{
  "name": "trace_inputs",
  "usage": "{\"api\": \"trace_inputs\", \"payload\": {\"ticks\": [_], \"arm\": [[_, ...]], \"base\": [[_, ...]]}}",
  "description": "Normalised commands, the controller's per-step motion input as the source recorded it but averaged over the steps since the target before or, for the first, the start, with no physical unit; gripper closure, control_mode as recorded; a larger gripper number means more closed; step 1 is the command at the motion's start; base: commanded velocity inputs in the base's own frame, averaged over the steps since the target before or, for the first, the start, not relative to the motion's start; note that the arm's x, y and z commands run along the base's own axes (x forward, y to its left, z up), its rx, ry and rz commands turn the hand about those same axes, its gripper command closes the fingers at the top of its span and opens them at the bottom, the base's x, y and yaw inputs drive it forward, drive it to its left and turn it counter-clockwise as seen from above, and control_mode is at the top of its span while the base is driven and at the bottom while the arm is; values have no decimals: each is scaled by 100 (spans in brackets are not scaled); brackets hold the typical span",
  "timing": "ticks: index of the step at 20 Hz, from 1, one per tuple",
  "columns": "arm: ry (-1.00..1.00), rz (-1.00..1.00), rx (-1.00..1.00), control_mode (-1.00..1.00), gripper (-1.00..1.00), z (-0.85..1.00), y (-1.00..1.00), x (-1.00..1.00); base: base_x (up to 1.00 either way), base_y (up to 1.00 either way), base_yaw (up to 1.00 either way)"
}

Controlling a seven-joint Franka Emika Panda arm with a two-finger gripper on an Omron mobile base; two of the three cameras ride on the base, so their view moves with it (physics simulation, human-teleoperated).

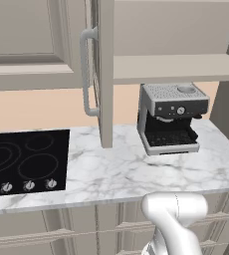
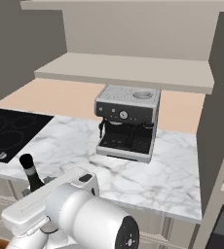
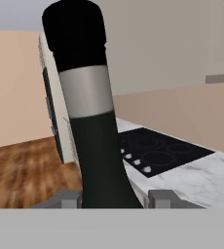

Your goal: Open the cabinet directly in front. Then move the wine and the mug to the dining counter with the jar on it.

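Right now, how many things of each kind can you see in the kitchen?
Wine bottle, held in the gripper: 1
Espresso machine: 1
Black cooktop: 1
Open cabinet door with silver handle: 1
Marble counter: 1
Total: 5

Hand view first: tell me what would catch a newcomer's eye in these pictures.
The dark wine bottle fills the hand view, standing between the pincer's two fingers, which grip it just below the neck. Behind the arm, a silver coffee machine sits on the marble counter under the open cabinet, whose door swings out over the counter. A black cooktop lies at the left.
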Motion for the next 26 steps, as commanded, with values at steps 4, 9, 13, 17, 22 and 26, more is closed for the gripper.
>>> {"api": "trace_inputs", "payload": {"ticks": [4, 9, 13, 17, 22, 26], "arm": [[0, 0, 0, 100, 100, 0, 0, 0], [0, 0, 0, 100, 100, 0, 0, 0], [0, 0, 0, 100, 100, 0, 0, 0], [0, 0, 0, 100, 100, 0, 0, 0], [0, 0, 0, 100, 100, 0, 0, 0], [0, 0, 0, 100, 100, 0, 0, 0]], "base": [[-37, 0, 4], [-67, 0, 11], [-61, 4, 12], [-42, 21, 20], [-24, 33, 30], [-8, 32, 37]]}}
